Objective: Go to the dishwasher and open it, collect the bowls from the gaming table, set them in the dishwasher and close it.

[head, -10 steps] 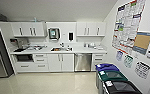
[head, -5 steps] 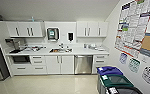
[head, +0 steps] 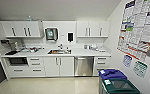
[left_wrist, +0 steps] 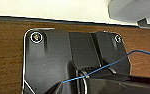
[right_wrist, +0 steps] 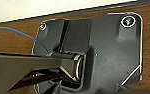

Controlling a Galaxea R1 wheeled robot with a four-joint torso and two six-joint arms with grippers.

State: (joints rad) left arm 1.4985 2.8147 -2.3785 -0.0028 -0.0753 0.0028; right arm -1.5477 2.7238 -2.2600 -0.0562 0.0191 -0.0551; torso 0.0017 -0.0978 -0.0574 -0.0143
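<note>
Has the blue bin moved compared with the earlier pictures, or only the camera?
No. The blue bin keeps its place by the poster wall and right of the dishwasher; the whole kitchen slid together, so the camera moved.

Our left wrist plate (left_wrist: 73,62) hangs face-down, its dark surface flat, with round fittings at the two far corners. A thin blue cable (left_wrist: 103,67) crosses it toward the jointed bar. Our right wrist plate (right_wrist: 98,50) sits the same way, the bar (right_wrist: 33,66) lying across it and a blue cable (right_wrist: 18,31) curving in. We cannot make out the fingers on either side.
</note>
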